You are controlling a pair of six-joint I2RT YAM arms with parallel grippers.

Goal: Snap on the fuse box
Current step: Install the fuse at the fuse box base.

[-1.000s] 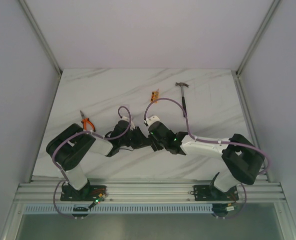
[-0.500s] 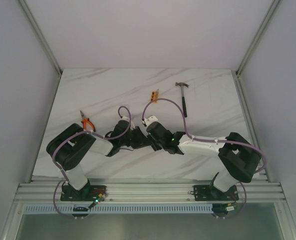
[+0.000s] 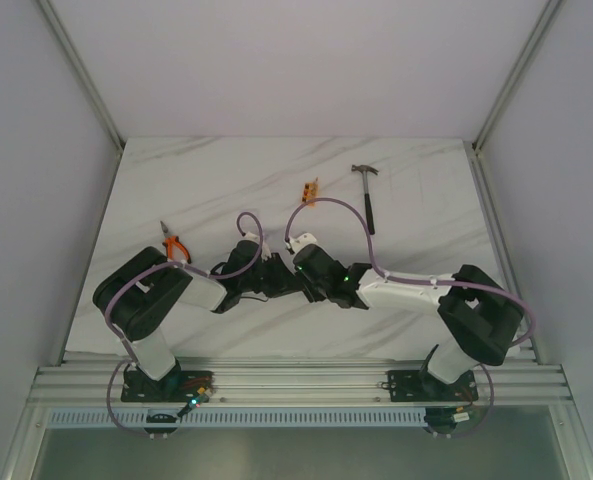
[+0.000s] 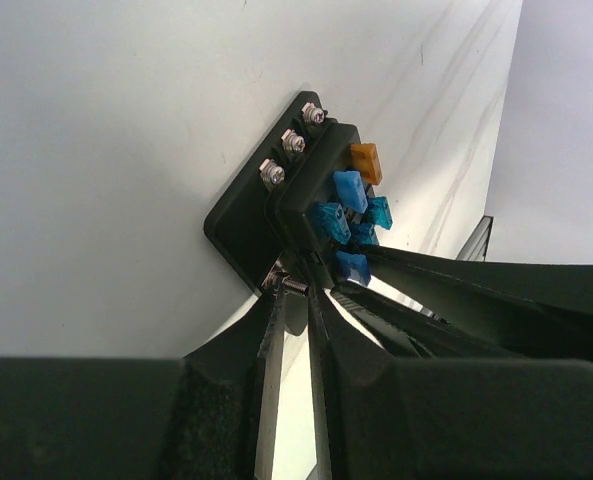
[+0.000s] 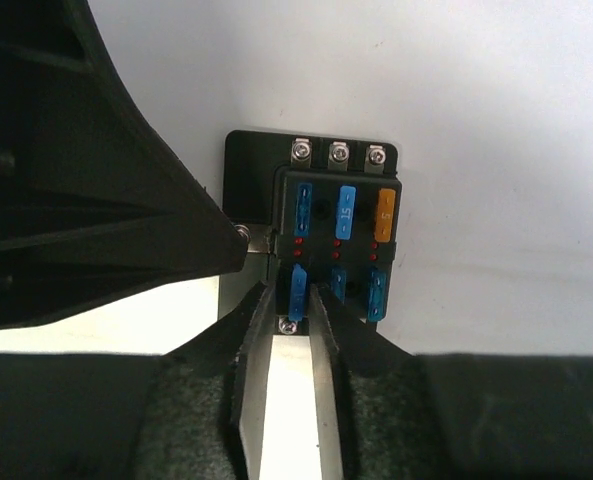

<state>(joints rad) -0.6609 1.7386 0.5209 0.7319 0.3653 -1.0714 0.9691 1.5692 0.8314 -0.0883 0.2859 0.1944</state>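
Observation:
The fuse box (image 4: 276, 205) is a small black square box lying flat on the white table, with blue fuses and one orange fuse on its top face; it also shows in the right wrist view (image 5: 338, 225). My left gripper (image 4: 294, 290) is shut on a metal screw tab at the box's side edge. My right gripper (image 5: 295, 302) is slightly open around a blue fuse (image 5: 297, 284) in the near row of the box. In the top view both grippers, left (image 3: 276, 272) and right (image 3: 298, 268), meet at the table's middle and hide the box.
A hammer (image 3: 369, 195) lies at the back right. A small orange block (image 3: 309, 189) lies near it, at the back middle. Orange-handled pliers (image 3: 175, 245) lie at the left by the left arm. A purple cable loops above each wrist.
The right arm has shifted a little to the left. The left arm has hardly moved.

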